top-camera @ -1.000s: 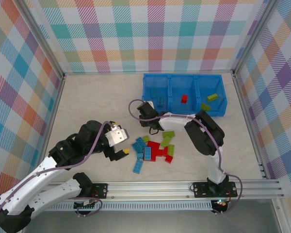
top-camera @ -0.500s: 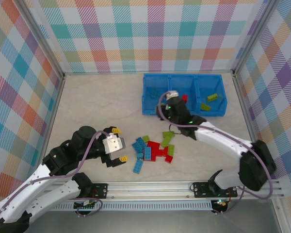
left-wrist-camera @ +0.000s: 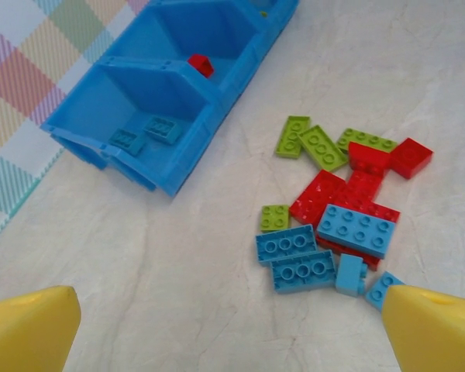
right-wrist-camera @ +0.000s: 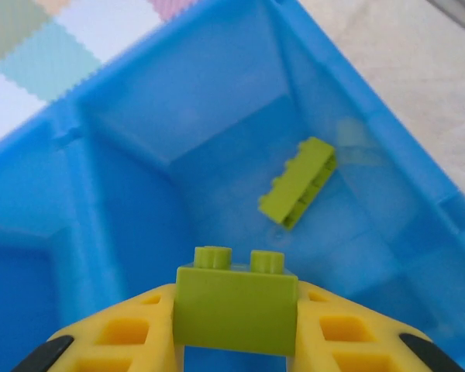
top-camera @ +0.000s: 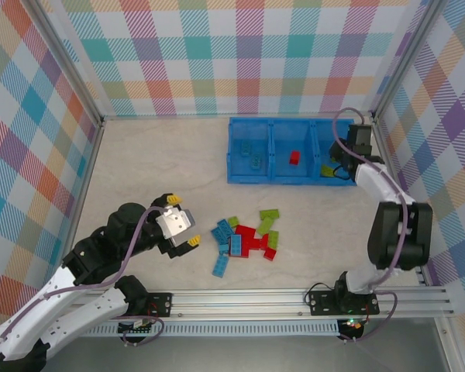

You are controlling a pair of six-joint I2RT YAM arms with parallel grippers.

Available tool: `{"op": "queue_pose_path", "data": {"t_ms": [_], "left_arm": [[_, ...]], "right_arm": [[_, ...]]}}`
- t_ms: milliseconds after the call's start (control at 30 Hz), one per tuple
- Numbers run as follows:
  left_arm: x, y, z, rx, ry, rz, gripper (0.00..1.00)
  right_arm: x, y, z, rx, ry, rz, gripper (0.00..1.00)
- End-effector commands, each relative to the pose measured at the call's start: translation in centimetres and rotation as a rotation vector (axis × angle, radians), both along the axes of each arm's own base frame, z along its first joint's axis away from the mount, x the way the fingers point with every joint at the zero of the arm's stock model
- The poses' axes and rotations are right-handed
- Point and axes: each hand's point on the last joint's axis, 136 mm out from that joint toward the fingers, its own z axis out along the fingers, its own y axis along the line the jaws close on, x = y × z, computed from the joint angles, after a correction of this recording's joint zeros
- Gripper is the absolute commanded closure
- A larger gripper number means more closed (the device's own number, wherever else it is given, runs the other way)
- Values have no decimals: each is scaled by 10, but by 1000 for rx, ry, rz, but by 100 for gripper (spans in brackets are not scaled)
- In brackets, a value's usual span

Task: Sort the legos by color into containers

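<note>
Right pincer (right-wrist-camera: 236, 337) pinches a short lime brick (right-wrist-camera: 236, 302) by its flat sides, studs up, over the right compartment of the bin (top-camera: 287, 179) — a second lime brick (right-wrist-camera: 298, 182) lies on that floor. Left pincer (top-camera: 182, 222) is spread, holding nothing, on the near side of the bin beside the loose pile (top-camera: 248, 239) on the desk (top-camera: 155, 163). Bricks look light, rigid and smooth, likely slippery — best taken across two opposite side walls, not the studs. Pile overlaps: red pieces sit partly under a light blue bar (left-wrist-camera: 358, 230), so the count is unclear. The held brick's lower part is hidden between the fingers (right-wrist-camera: 124, 335)
</note>
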Motion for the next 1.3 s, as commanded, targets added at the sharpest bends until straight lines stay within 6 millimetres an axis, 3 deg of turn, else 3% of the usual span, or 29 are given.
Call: {"op": "queue_pose_path", "data": {"t_ms": [0, 100, 167, 367, 467, 633, 800, 933, 1100, 1267], "left_arm": [[10, 2, 4, -28, -21, 62, 0], [13, 2, 3, -26, -17, 77, 0], [15, 2, 1, -20, -9, 87, 0], [23, 3, -1, -28, 7, 133, 0], [32, 3, 5, -91, 33, 201, 0], [55, 9, 30, -314, 129, 422, 0], [63, -10, 26, -330, 232, 425, 0], [46, -30, 8, -167, 278, 233, 0], [12, -50, 1, -102, 296, -33, 0], [16, -43, -13, -39, 239, -27, 0]], "right_arm": [[14, 3, -6, 91, 44, 15, 67], [20, 5, -7, 106, 63, 20, 52], [19, 5, 0, 115, 44, 13, 47], [-2, 16, 36, 162, -36, 40, 43], [-25, 48, 53, 251, -86, 145, 43], [-91, 147, 60, 240, -53, 495, 40], [-175, 209, 23, 112, 161, 707, 40], [-230, 219, -23, -38, 365, 690, 39], [-267, 229, -60, -128, 483, 626, 41], [-272, 232, -87, -245, 549, 580, 52]]}}
